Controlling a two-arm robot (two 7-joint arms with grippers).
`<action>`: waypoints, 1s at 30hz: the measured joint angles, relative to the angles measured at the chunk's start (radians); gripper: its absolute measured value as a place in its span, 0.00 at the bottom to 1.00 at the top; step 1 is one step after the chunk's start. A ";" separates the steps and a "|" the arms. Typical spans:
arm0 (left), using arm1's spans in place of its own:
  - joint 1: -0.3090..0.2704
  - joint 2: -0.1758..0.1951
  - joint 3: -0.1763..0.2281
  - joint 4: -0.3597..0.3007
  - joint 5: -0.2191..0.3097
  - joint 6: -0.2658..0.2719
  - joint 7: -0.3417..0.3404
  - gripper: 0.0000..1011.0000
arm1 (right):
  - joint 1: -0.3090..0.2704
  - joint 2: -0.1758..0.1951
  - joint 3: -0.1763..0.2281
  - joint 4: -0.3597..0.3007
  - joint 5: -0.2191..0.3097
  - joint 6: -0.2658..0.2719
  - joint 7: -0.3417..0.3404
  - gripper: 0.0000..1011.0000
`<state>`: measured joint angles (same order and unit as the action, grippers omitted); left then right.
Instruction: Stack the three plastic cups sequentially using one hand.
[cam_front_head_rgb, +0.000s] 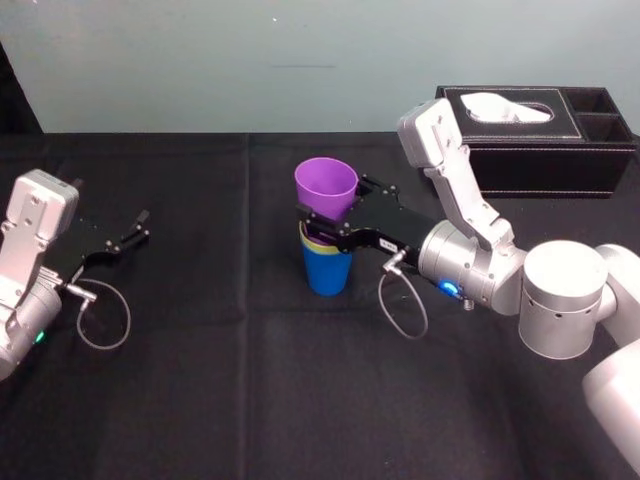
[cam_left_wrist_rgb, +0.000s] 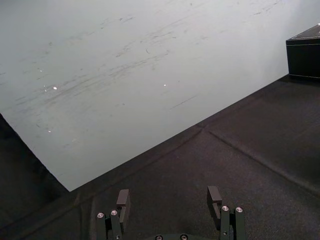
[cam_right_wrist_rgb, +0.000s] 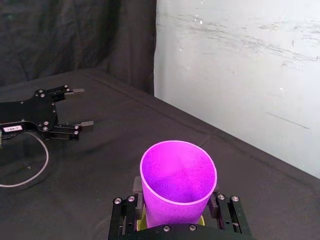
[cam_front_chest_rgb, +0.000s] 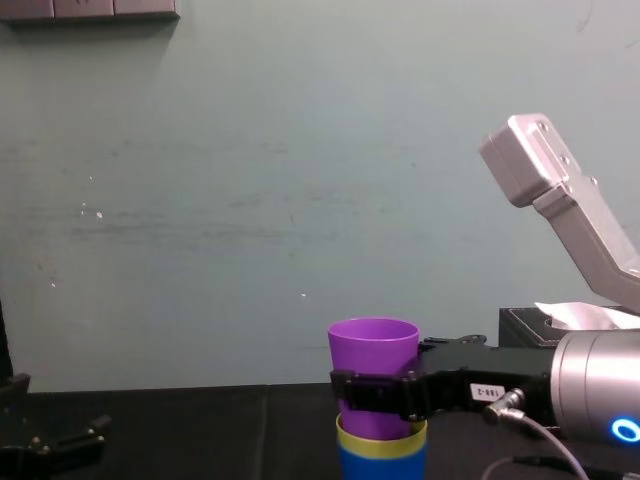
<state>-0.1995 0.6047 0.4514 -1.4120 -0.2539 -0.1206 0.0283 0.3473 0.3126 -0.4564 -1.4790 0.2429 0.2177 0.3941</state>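
The blue cup (cam_front_head_rgb: 327, 272) stands upright mid-table with the yellow-green cup (cam_front_head_rgb: 316, 242) nested in it, only its rim showing. The purple cup (cam_front_head_rgb: 325, 185) is upright above them, its base dipping into the yellow-green cup (cam_front_chest_rgb: 380, 443) and most of its body still standing out. My right gripper (cam_front_head_rgb: 330, 207) reaches in from the right and is shut on the purple cup (cam_right_wrist_rgb: 177, 180), one finger on each side (cam_front_chest_rgb: 375, 390). My left gripper (cam_front_head_rgb: 140, 227) hovers open above the table at the far left, holding nothing (cam_left_wrist_rgb: 168, 197).
A black stitched tissue box (cam_front_head_rgb: 540, 130) sits at the back right against the wall. The table (cam_front_head_rgb: 200, 380) is covered in black cloth. A grey cable loop (cam_front_head_rgb: 405, 310) hangs below my right wrist.
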 joint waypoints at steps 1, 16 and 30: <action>0.000 0.000 0.000 0.000 0.000 0.000 0.000 1.00 | -0.001 0.000 0.000 -0.001 0.000 0.000 0.000 0.72; 0.000 0.000 0.000 0.000 0.000 0.000 0.000 1.00 | -0.016 0.003 -0.004 0.001 0.000 0.003 -0.006 0.72; 0.000 0.000 0.000 0.000 0.000 0.000 0.000 1.00 | -0.016 0.003 -0.004 0.002 -0.002 0.004 -0.007 0.73</action>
<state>-0.1995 0.6047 0.4513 -1.4120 -0.2539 -0.1205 0.0283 0.3314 0.3157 -0.4606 -1.4773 0.2412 0.2217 0.3873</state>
